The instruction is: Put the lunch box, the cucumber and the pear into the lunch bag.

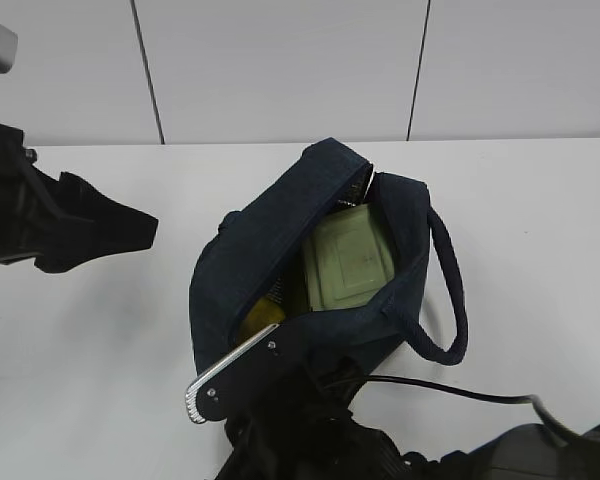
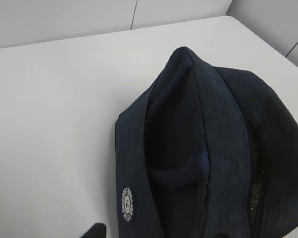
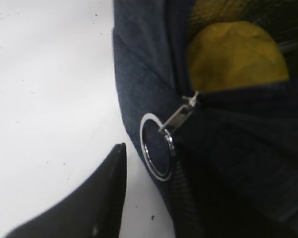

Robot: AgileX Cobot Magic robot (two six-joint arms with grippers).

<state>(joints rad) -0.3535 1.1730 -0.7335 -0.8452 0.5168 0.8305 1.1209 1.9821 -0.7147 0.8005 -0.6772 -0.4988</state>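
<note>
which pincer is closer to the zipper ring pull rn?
Right. The right pincer sits at the near end of the lunch bag, one finger beside the ring pull. The left pincer hangs off the bag's left side.

Lunch bag (image 1: 242,270) — dark matt woven cloth; ring pull (image 3: 157,146) — shiny metal; pear (image 3: 236,55) dull yellow; table (image 1: 90,330) smooth white.

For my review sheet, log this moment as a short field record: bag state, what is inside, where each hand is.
bag: lunch bag on the white table, top unzipped and open
inside, seen: lunch box lid up; pear at the near end
cucumber: not identifiable in any view
zipper: ring pull hangs at the bag's near end, not gripped
left hand: off the bag, to its left, empty
right hand: at the bag's near end, holding nothing visible
</note>
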